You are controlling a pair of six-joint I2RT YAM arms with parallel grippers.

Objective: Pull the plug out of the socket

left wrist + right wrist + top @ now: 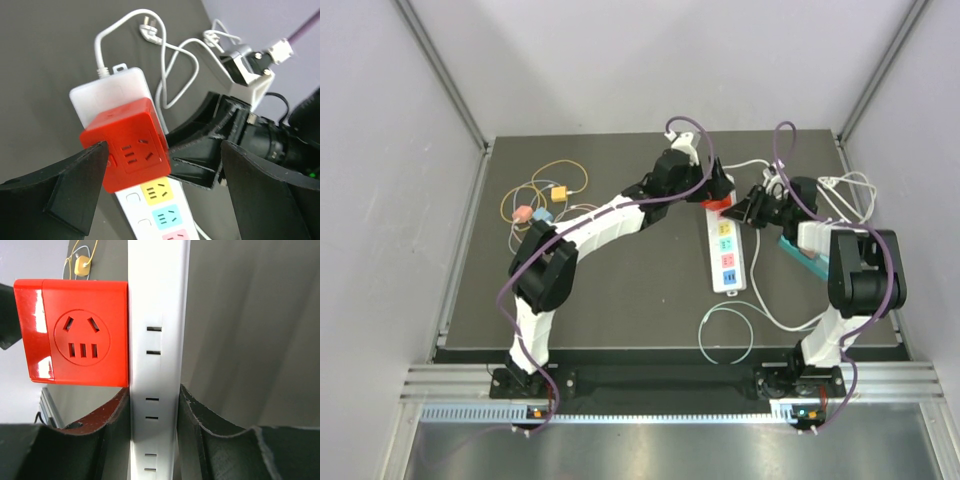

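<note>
A red cube plug (720, 205) sits in the far end of a white power strip (725, 262) with yellow, blue and pink sockets. In the left wrist view the red plug (127, 145) lies between the fingers of my left gripper (162, 160), which is open; the left finger (75, 185) is at the cube's side and the right finger (265, 195) stands well apart. My right gripper (152, 395) is shut on the sides of the white strip (157, 315), just below the red plug (80, 337). From above, the two grippers (718, 188) (752, 212) meet at the strip's far end.
The strip's white cable (740, 325) loops near the table's front and behind the right arm, its plug end (150, 31) loose at the back. Small coloured cubes on yellow cords (540, 205) lie at the back left. A teal object (805, 258) lies by the right arm.
</note>
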